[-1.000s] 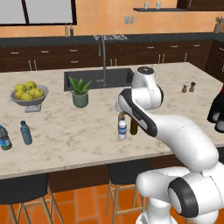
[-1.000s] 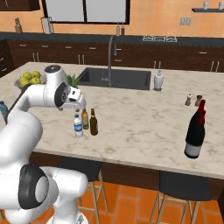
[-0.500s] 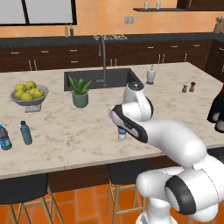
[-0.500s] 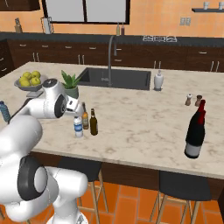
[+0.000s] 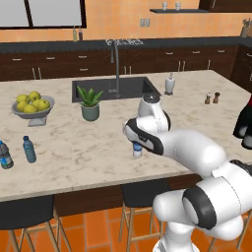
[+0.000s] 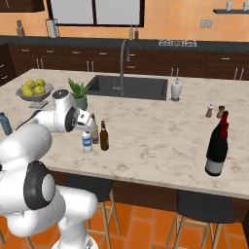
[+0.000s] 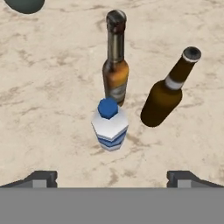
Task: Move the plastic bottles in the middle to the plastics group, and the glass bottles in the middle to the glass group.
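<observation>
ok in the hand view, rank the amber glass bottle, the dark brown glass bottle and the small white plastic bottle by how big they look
1. Amber glass bottle and dark brown glass bottle: about alike, and tilt makes ranking them unsure.
2. Small white plastic bottle: clearly smallest.

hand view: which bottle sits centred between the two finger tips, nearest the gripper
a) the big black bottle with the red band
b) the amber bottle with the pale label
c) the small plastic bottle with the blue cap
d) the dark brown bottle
c: in the hand view the small plastic bottle stands lowest and centred above the open gripper, while the amber bottle and dark brown bottle stand beyond it.
</observation>
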Available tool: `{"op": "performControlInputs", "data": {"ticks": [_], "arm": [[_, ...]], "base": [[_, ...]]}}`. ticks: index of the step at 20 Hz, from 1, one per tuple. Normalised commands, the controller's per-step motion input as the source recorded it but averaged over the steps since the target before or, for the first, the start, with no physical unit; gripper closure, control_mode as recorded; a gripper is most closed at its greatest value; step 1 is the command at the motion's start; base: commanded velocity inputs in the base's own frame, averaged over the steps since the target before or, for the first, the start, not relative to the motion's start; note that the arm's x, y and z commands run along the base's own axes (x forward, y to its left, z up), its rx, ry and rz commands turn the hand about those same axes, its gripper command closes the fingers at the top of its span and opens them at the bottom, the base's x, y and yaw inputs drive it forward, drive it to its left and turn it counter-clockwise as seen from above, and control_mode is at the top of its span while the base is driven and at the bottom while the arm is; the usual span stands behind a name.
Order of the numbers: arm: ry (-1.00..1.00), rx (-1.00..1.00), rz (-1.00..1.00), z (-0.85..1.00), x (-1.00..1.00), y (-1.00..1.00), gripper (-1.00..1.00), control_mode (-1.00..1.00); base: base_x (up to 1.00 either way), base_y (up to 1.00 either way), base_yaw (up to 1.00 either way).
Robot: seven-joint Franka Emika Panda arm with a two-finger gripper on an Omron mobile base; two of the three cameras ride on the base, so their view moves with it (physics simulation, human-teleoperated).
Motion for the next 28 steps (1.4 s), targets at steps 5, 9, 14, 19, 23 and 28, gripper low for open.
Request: {"op": "performControlInputs", "data": {"ticks": [5,9,14,19,23,28], "arm": [[0.0,0.0,0.0,-0.05,0.09,-0.01,-1.0,-1.0],[0.03,0.0,0.0,-0.26,0.1,0.0,-1.0,-1.0],[0.01,0.0,0.0,-0.27,0.15,0.0,-1.0,-1.0],[0.01,0.0,0.0,-0.16,0.19,0.0,-1.0,-1.0],[0.0,0.0,0.0,-0.18,0.03,0.0,-1.0,-1.0],[0.0,0.0,0.0,-0.13,0.07,0.0,-1.0,-1.0]], "base": [[0.0,0.0,0.0],[0.0,0.0,0.0],[0.0,0.0,0.0],[0.0,0.0,0.0],[0.0,0.0,0.0],[0.0,0.0,0.0]]}}
